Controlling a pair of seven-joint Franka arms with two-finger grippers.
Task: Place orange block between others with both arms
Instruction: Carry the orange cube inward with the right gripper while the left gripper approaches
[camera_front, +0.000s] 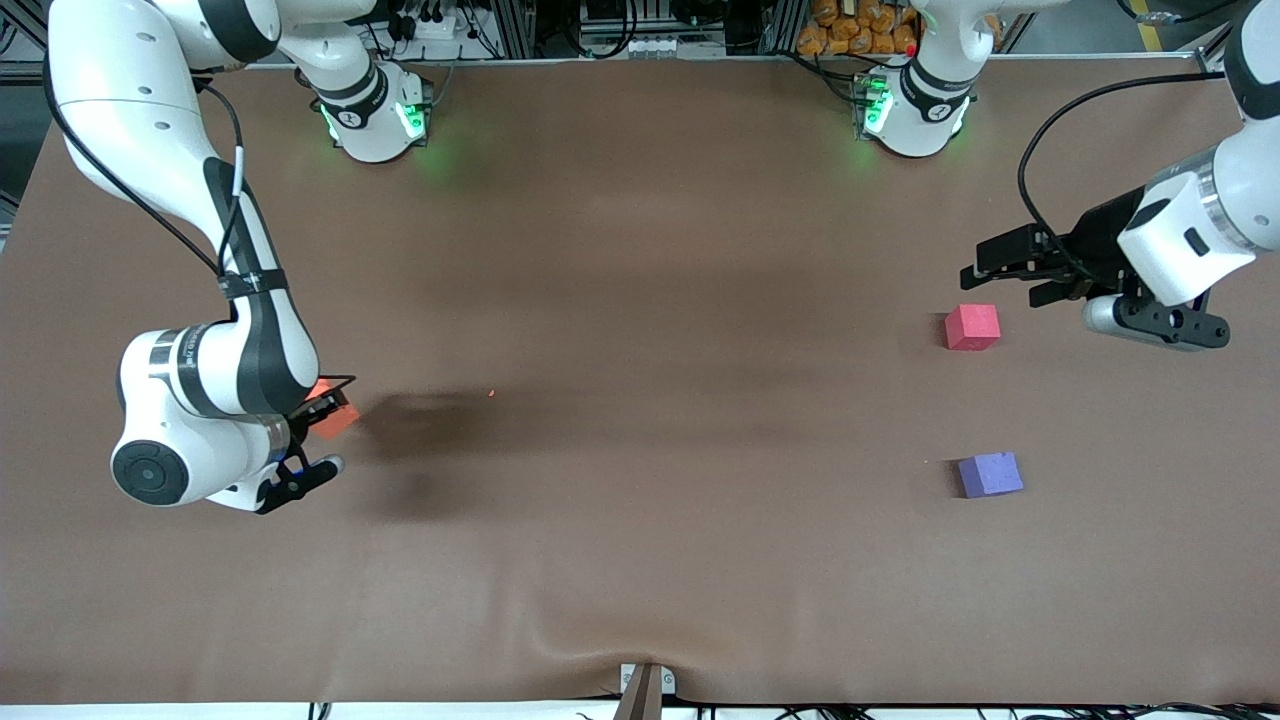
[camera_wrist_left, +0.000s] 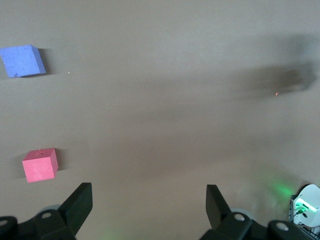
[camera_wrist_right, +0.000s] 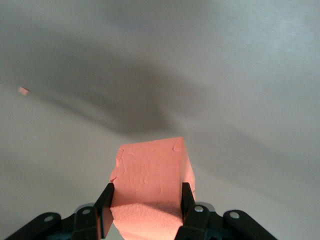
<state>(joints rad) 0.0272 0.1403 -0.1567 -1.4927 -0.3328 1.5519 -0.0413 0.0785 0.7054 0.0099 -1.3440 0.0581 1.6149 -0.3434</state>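
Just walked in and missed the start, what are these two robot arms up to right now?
The right gripper is shut on the orange block at the right arm's end of the table. The left gripper hangs open beside the red-pink cube, moving. The purple-blue cube sits nearer the front camera, with a gap between the two.

Right gripper (camera_wrist_right: 145, 202) clamps orange block (camera_wrist_right: 152, 180) above bench (camera_wrist_right: 250, 75) (small orange crumb (camera_wrist_right: 23, 90) nearby).

A brown worktop (camera_front: 640, 300) carries a red-pink cube (camera_front: 972, 327), with a purple-blue cube (camera_front: 990, 474) nearer the front camera.
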